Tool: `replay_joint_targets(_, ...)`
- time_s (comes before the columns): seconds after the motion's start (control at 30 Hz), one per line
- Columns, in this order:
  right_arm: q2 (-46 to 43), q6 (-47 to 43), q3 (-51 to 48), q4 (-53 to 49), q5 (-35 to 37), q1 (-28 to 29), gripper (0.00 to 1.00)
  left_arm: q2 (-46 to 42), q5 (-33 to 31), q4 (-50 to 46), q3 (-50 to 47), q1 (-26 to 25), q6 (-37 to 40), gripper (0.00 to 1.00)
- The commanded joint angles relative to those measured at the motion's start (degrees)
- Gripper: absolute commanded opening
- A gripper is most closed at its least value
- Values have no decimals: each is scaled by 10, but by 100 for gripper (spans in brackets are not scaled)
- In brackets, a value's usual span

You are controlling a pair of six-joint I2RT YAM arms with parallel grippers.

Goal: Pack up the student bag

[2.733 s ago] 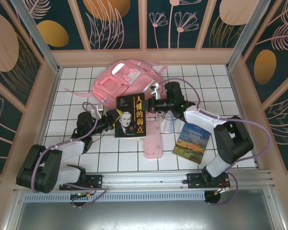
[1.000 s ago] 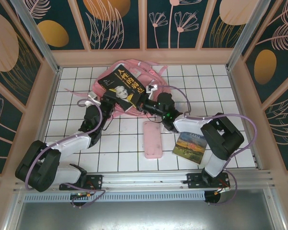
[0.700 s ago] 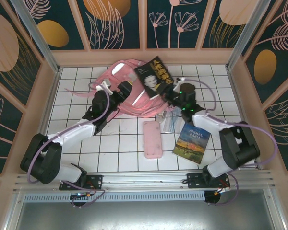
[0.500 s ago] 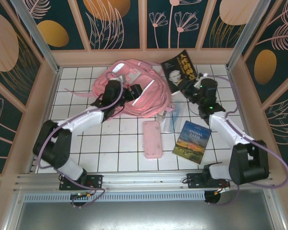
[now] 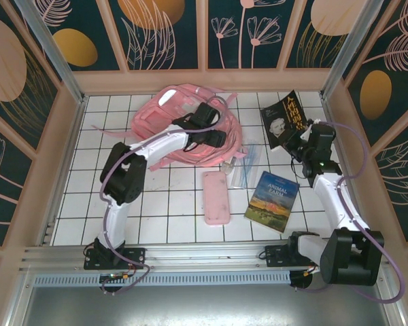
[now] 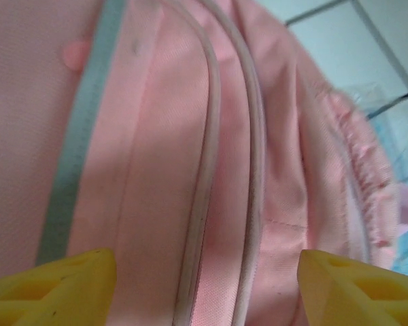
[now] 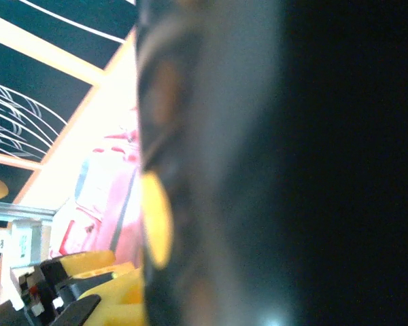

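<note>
The student bag (image 5: 180, 125), a large pink backpack, lies at the back of the white tiled table. My left gripper (image 5: 216, 138) hovers over its right side. In the left wrist view the yellow fingertips (image 6: 61, 282) stand wide apart, open, above pink fabric with pale piping (image 6: 204, 170) and nothing between them. My right gripper (image 5: 298, 139) is at the far right, shut on a black book (image 5: 283, 120) with a face on its cover, held up off the table. That book's dark cover (image 7: 292, 163) blocks most of the right wrist view.
A flat pink pencil case (image 5: 216, 197) lies in the middle of the table. Right of it lies the "Animal Farm" book (image 5: 272, 199). A clear plastic item (image 5: 241, 168) rests by the bag's lower right. Wooden walls enclose the table.
The right gripper carried the black book from over the bag to the far right. The left gripper opened a little wider and reached further across the bag.
</note>
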Motion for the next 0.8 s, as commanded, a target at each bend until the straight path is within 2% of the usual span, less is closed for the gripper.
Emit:
replay_joint_targets(0.0, -21, -7, -5, 41, -33, -6, 0, 45, -56, -78, 40, 2, 39, 71)
replay_joint_targets(0.17, -37, -9, -8, 43, -45, -5, 0, 86, -163, -97, 58, 1, 16, 66)
replay_joint_targets(0.37, -48, -7, -12, 48, -54, -6, 0, 104, -171, -89, 42, 2, 20, 58)
replay_joint_targets(0.43, -49, -7, -14, 51, -55, -6, 0, 110, -156, -92, 41, 2, 24, 43)
replay_joint_targets(0.57, -49, -4, -17, 56, -55, -6, 0, 102, -111, -79, 29, 5, 25, 0)
replay_joint_targets(0.77, -34, -8, -13, 60, -68, -5, 0, 3, -31, -61, 26, 24, -4, 0)
